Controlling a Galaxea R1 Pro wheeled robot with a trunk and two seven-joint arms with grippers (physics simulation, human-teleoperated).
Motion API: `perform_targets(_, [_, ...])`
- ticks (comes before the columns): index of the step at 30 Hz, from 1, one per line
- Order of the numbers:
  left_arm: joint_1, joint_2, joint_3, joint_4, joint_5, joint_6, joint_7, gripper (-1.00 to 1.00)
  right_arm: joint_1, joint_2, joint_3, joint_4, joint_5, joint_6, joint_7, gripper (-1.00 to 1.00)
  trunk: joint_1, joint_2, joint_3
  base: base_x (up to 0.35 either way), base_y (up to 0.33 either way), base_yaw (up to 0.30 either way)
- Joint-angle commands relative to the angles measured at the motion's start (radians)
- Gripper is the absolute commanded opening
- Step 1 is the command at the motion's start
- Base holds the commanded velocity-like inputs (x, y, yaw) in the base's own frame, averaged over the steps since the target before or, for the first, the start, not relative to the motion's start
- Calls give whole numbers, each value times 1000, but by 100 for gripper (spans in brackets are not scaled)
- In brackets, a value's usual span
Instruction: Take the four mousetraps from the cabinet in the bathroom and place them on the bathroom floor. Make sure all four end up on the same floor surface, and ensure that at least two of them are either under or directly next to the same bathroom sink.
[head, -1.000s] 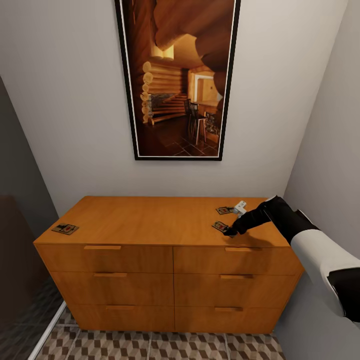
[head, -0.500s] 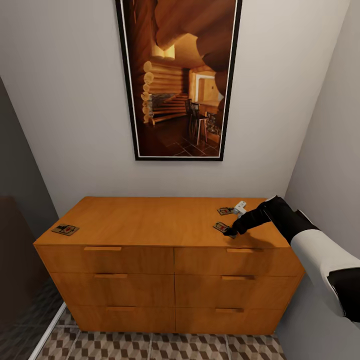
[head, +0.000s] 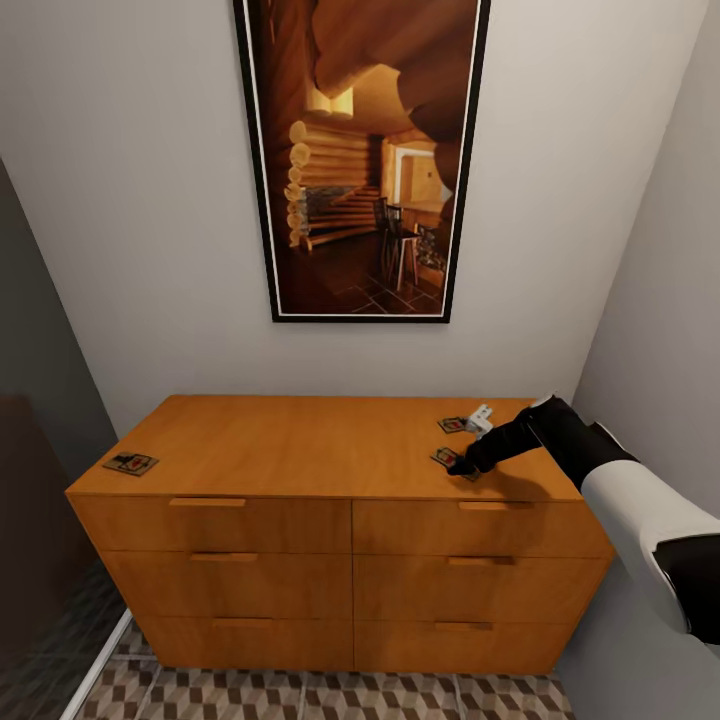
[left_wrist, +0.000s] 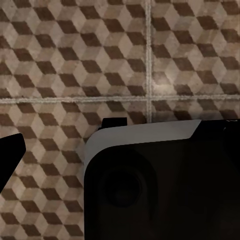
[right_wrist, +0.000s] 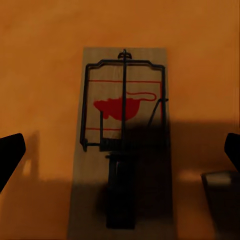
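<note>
Three flat mousetraps (head: 131, 463) (head: 452, 425) (head: 446, 458) lie on the orange-brown cabinet (head: 300, 445) top.

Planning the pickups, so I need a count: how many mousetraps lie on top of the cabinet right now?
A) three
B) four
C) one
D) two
A: the head view shows one mousetrap near the cabinet's left end and two, and, by the right gripper.

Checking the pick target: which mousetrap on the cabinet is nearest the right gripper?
The front mousetrap at the cabinet's right end, right at the right gripper. Another mousetrap lies behind it; the third mousetrap sits far left.
</note>
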Motion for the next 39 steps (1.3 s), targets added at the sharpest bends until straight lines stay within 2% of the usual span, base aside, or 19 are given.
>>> perform_targets(1, [-1, 0, -4, 1, -1, -3, 4, 100, -1, -1, 3, 3, 2, 3, 3, 100, 0, -1, -1, 4, 3, 0])
perform_targets(33, [-1, -1, -4, 2, -1, -3, 4, 100, -1, 1, 3, 35, 2, -21, 2, 100, 0, -1, -1, 0, 0, 0])
perform_targets(39, [-1, -1, -4, 2, -1, -3, 4, 100, -1, 1, 3, 50, 2, -44, 1, 100, 0, -1, -1, 0, 0, 0])
